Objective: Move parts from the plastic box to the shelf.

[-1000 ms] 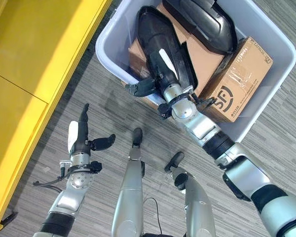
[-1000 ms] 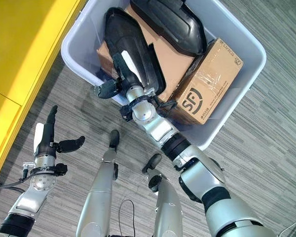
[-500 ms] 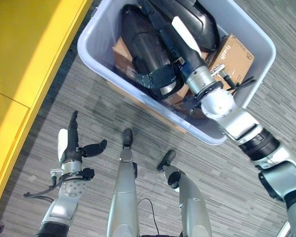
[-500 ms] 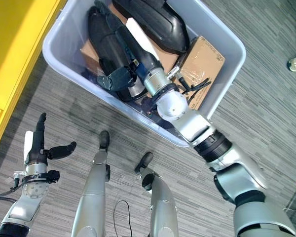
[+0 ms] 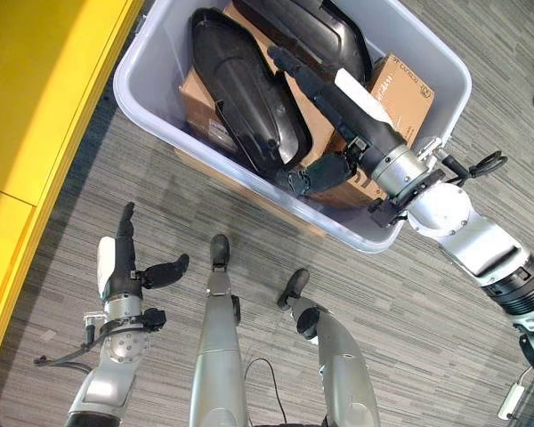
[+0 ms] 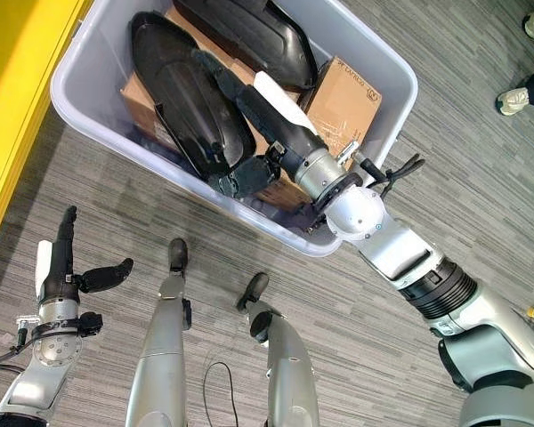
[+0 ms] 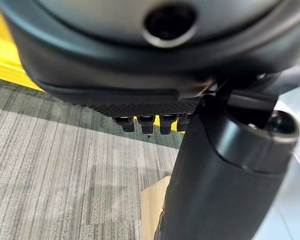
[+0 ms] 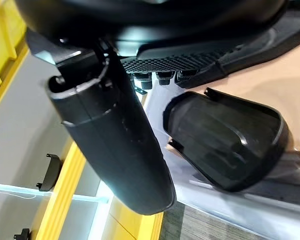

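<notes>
Reaching into the plastic box (image 5: 151, 53), we spread our right hand (image 5: 356, 120) open over a black part (image 5: 245, 93) to grasp it, while our left hand (image 5: 125, 262) idles open above the floor (image 5: 445, 329).

Grey striped carpet floor (image 5: 80, 222) runs beside a yellow cabinet (image 5: 36, 80).

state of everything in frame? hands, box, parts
right hand: open, fingers straight, reaching into the box above the parts
left hand: open, idle above the floor
plastic box: on a cardboard box, no lid, loaded
black parts: two, lying on cardboard boxes, ungrasped
cardboard boxes: closed, inside the box
</notes>
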Controlling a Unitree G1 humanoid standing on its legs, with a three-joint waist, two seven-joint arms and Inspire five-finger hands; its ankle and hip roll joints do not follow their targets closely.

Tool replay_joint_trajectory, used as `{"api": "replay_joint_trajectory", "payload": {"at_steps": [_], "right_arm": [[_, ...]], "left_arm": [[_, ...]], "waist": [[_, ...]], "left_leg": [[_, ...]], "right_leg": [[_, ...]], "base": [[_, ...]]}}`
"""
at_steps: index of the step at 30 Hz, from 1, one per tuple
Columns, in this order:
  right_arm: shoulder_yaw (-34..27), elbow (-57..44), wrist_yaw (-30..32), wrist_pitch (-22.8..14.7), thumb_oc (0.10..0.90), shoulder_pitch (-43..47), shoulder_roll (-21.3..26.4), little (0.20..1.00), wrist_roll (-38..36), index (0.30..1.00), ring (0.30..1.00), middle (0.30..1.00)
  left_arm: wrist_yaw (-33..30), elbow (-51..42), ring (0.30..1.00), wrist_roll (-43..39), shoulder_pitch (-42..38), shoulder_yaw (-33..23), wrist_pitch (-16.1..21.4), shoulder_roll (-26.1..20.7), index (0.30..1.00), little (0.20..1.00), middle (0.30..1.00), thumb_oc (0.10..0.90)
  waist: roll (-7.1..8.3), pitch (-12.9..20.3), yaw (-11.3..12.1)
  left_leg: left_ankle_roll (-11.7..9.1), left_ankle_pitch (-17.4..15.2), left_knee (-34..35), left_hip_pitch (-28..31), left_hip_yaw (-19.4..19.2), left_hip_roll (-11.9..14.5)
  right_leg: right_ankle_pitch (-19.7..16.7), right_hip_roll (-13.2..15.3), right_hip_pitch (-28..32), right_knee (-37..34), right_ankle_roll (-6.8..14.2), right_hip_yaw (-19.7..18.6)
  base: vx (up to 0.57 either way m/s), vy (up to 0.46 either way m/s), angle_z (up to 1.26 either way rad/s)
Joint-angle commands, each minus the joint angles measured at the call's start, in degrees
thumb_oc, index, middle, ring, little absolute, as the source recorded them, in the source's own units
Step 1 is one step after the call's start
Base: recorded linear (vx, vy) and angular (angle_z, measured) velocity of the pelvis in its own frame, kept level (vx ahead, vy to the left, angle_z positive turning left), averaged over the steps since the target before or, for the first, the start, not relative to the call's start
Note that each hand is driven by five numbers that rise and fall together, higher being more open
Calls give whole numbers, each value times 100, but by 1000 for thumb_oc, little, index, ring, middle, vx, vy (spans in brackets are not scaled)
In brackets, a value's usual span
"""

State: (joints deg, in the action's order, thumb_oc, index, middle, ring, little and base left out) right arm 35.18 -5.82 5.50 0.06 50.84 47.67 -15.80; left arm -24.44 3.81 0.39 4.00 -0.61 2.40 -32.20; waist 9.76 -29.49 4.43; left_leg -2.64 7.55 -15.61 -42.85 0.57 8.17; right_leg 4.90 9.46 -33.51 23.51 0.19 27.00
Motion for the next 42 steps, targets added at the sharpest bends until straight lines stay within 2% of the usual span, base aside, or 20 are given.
{"api": "replay_joint_trajectory", "payload": {"at_steps": [1, 5, 6, 13, 14, 21, 26, 27, 32, 42], "right_arm": [[-702, -321, 301, -517, 900, 494, -103, 1000, 666, 1000, 1000, 1000], [-752, -113, 464, -457, 900, 478, -76, 1000, 1414, 1000, 1000, 1000], [-776, -4, 551, -438, 900, 436, -108, 1000, 1808, 1000, 1000, 1000], [-768, -22, 636, -449, 900, 418, 53, 1000, 2649, 1000, 1000, 1000], [-707, -59, 656, -444, 900, 484, 155, 1000, 2958, 1000, 1000, 1000], [-609, -326, 548, -553, 900, 395, 710, 1000, 3795, 1000, 1000, 1000], [-302, -336, 620, -628, 900, 513, 1014, 1000, 4727, 1000, 1000, 1000], [-90, -249, 657, -602, 900, 607, 1134, 1000, 5202, 1000, 1000, 1000], [221, -21, 690, -562, 900, 765, 1110, 1000, 5622, 1000, 1000, 1000], [699, 912, 904, -334, 900, 1008, 641, 1000, 6421, 1000, 1000, 1000]], "left_arm": [[-224, -816, 1000, 215, 448, -550, 299, -251, 1000, 1000, 1000, 900], [-243, -864, 1000, 300, 462, -526, 338, -238, 1000, 1000, 1000, 900], [-262, -908, 1000, 356, 479, -498, 362, -226, 1000, 1000, 1000, 900], [-280, -981, 1000, 496, 538, -465, 444, -236, 1000, 1000, 1000, 900], [-275, -999, 1000, 524, 560, -469, 439, -260, 1000, 1000, 1000, 900], [-268, -1051, 1000, 693, 588, -425, 489, -295, 1000, 1000, 1000, 900], [-297, -1101, 1000, 803, 589, -363, 539, -321, 1000, 1000, 1000, 900], [-308, -1105, 1000, 833, 577, -325, 551, -348, 1000, 1000, 1000, 900], [-354, -1105, 1000, 893, 493, -222, 550, -335, 1000, 1000, 1000, 900], [-402, -1058, 1000, 913, 318, -23, 610, -325, 1000, 1000, 1000, 900]], "waist": [[537, -30, 228], [482, -30, 243], [422, -30, 256], [306, -30, 266], [289, -30, 281], [199, -30, 268], [130, -30, 293], [114, -30, 323], [57, -30, 324], [-120, -30, 378]], "left_leg": [[20, -706, -56, 420, -509, 190], [28, -714, -70, 385, -503, 176], [36, -712, -65, 368, -501, 170], [50, -718, -91, 305, -481, 152], [50, -715, -91, 295, -474, 146], [48, -703, -109, 215, -444, 127], [38, -693, -96, 197, -423, 109], [35, -691, -99, 172, -411, 105], [30, -681, -116, 121, -408, 101], [18, -646, -103, -49, -366, 65]], "right_leg": [[-455, 487, 271, -386, 682, -502], [-448, 494, 242, -359, 686, -501], [-444, 497, 217, -349, 687, -514], [-418, 510, 134, -310, 688, -528], [-410, 508, 123, -301, 692, -527], [-393, 521, 37, -242, 706, -546], [-390, 528, 5, -233, 721, -553], [-382, 527, -4, -230, 721, -563], [-375, 527, -52, -198, 729, -566], [-351, 539, -224, -176, 735, -568]], "base": [[0, 0, 0], [0, 0, 0], [0, 0, 0], [0, 0, 0], [0, 0, 0], [0, 0, 0], [0, 0, 0], [0, 0, 0], [0, 0, 0], [-1, 1, 2]]}}
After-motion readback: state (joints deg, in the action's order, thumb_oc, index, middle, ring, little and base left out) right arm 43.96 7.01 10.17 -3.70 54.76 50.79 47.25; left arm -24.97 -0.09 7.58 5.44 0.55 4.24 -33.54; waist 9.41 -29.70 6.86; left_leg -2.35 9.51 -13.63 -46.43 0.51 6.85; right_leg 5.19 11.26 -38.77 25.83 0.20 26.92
